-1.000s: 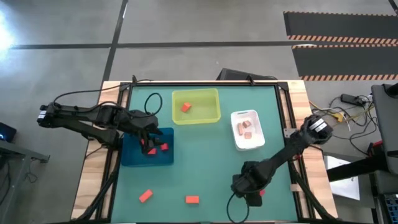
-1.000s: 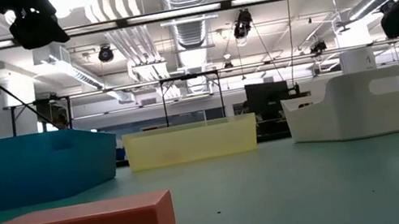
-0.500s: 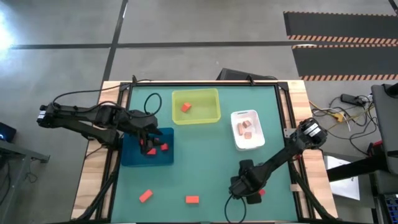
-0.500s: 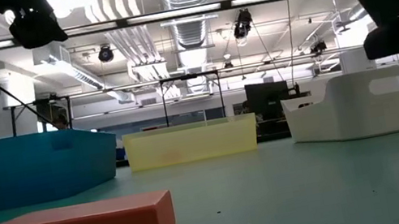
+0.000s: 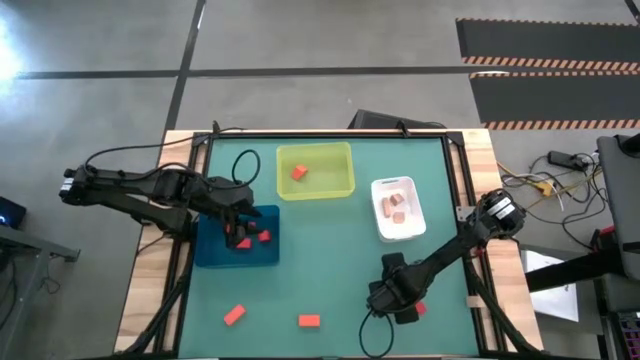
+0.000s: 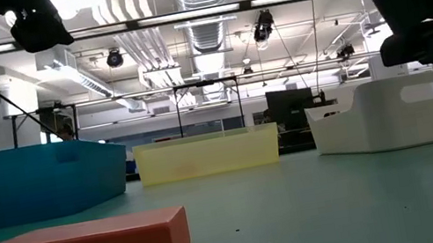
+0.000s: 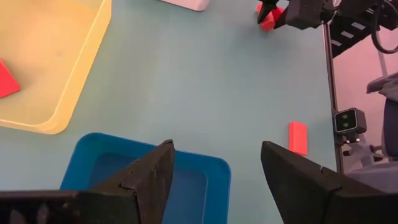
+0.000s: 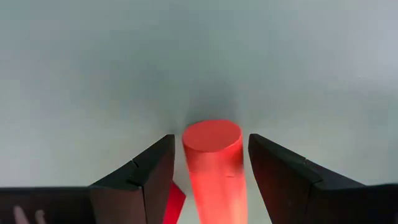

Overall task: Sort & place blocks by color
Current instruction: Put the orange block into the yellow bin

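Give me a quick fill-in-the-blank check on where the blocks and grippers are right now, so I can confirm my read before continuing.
1. The left gripper hangs open above the ____ tray.
2. The single orange block in a tray lies in the ____ tray.
3. The right gripper is open, with a red ____ standing between its fingers.
4. The pale pink blocks lie in the ____ tray.

Missing words: blue; yellow-green; cylinder; white
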Robot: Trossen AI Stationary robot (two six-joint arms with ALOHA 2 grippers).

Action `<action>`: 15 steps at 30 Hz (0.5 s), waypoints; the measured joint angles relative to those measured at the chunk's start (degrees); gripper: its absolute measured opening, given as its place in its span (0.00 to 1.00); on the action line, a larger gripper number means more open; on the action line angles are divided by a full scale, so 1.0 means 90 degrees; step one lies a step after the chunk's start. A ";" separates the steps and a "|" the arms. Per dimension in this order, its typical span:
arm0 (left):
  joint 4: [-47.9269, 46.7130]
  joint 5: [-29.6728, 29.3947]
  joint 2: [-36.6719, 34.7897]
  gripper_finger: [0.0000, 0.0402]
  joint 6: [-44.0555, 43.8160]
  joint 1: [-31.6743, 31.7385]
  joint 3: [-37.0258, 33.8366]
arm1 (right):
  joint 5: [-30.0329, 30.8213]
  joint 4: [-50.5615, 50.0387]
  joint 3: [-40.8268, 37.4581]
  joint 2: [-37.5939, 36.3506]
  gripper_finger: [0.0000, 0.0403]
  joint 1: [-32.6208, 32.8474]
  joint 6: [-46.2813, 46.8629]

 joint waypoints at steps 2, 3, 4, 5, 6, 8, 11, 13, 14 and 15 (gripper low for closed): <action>0.0000 -0.0002 0.0000 0.56 0.0000 0.0000 0.0000 | 0.0014 0.0008 -0.0019 0.0000 0.48 -0.0002 0.0000; 0.0000 -0.0002 0.0000 0.56 -0.0001 0.0000 0.0000 | 0.0014 0.0008 -0.0030 0.0000 0.47 -0.0007 -0.0005; 0.0000 -0.0002 0.0000 0.56 -0.0001 0.0000 0.0000 | 0.0014 0.0015 -0.0045 0.0000 0.45 -0.0007 -0.0005; 0.0000 -0.0002 0.0000 0.56 -0.0001 0.0000 0.0000 | 0.0015 0.0024 -0.0061 0.0000 0.44 -0.0007 -0.0005; 0.0001 -0.0002 0.0000 0.56 -0.0001 0.0000 0.0000 | 0.0014 0.0032 -0.0076 0.0000 0.42 -0.0007 -0.0003; 0.0000 -0.0002 0.0000 0.56 -0.0001 0.0000 0.0000 | 0.0015 0.0028 -0.0094 0.0000 0.37 -0.0014 0.0006; 0.0000 -0.0002 0.0000 0.56 0.0001 0.0000 0.0000 | 0.0010 0.0030 -0.0094 0.0000 0.31 -0.0023 0.0008; 0.0000 -0.0005 0.0000 0.56 0.0083 0.0000 0.0000 | 0.0000 0.0027 -0.0094 0.0000 0.30 -0.0034 0.0016; 0.0000 -0.0005 0.0000 0.56 0.0117 0.0000 0.0000 | -0.0006 0.0027 -0.0094 0.0000 0.30 -0.0048 0.0040; 0.0002 -0.0005 0.0000 0.56 0.0131 0.0000 0.0000 | -0.0011 0.0024 -0.0093 -0.0001 0.30 -0.0060 0.0096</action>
